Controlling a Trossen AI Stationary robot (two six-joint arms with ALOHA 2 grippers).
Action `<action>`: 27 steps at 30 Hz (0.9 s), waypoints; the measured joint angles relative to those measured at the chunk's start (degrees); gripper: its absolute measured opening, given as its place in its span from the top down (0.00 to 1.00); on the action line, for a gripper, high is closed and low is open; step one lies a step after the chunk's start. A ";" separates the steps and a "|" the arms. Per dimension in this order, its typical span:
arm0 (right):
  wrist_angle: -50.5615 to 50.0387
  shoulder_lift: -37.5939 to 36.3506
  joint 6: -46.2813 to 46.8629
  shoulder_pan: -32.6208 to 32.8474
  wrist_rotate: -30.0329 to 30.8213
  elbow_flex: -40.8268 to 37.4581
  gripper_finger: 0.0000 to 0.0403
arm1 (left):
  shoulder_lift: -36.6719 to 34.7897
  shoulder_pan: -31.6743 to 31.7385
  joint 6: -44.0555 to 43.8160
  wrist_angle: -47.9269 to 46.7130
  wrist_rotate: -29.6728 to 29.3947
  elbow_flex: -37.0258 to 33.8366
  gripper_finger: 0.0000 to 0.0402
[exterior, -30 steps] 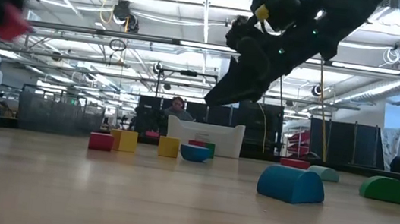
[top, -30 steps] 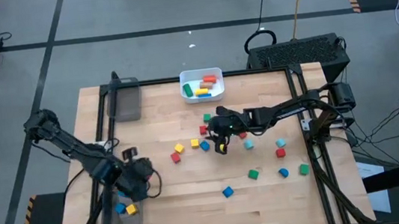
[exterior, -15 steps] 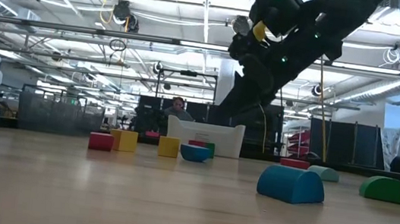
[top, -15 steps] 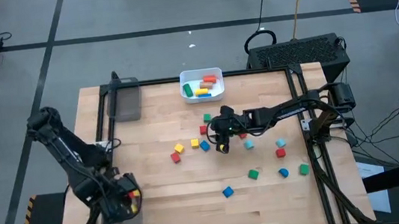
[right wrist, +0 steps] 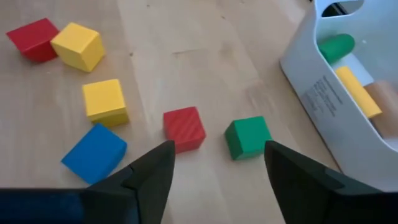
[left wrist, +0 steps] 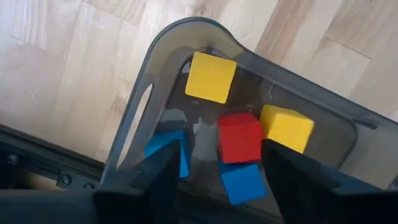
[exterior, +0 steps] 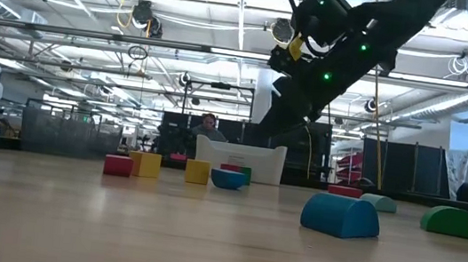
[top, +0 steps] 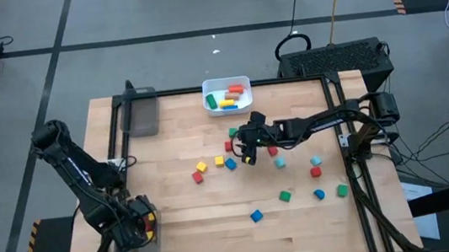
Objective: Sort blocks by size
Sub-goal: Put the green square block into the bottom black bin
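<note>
High view shows you the left hand (top: 140,225) over the grey tray (top: 137,250) at the bench's (top: 218,220) near-left corner. Left wrist view: its fingers are spread apart, holding nothing, and under them the tray holds a yellow cube (left wrist: 211,76), a second yellow block (left wrist: 286,127), a red cube (left wrist: 239,137) touching it, a blue cube (left wrist: 242,182) just beside the red one, and another blue cube (left wrist: 168,152) partly hidden by a finger.

Your right hand (top: 247,150) hangs above mid-bench, near the white bin (top: 208,101); low view shows it well off the surface. Right wrist view: fingers spread, empty. Between them on the bench lie a small red cube (right wrist: 184,129) and a small green cube (right wrist: 247,137), apart from each other. Farther off sit a blue block (right wrist: 94,153), a yellow cube beside it (right wrist: 105,101), then another yellow cube (right wrist: 77,46) touching a red block (right wrist: 34,38). The bin holds a green cylinder (right wrist: 336,46), a yellow bar (right wrist: 357,91) and a tan piece (right wrist: 384,96).

More blocks lie scattered over the bench's right half (top: 286,195).
</note>
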 joint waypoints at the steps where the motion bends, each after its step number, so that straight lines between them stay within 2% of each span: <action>1: -0.01 0.00 0.00 -0.33 -0.01 0.00 0.40 | 0.00 0.00 0.00 -0.01 0.00 0.00 0.41; 9: -0.05 0.00 -3.14 -4.21 -0.26 0.00 0.38 | 0.02 0.31 1.74 -0.57 -2.08 0.00 0.38; 12: 0.14 0.13 -5.17 -6.39 -3.96 0.00 0.38 | 0.02 1.06 3.95 -0.57 -5.82 0.00 0.38; 16: 3.34 3.43 -7.45 -8.51 -9.19 -0.03 0.38 | 0.01 2.82 8.22 -0.56 -8.09 1.19 0.38; 22: 10.07 10.42 -10.10 -9.29 -9.11 -0.04 0.38 | -0.53 4.35 13.07 -0.68 -12.25 3.73 0.38; 27: 13.87 13.54 -10.08 -9.63 -8.44 -0.04 0.38 | -0.63 5.18 15.60 -1.17 -15.47 4.55 0.38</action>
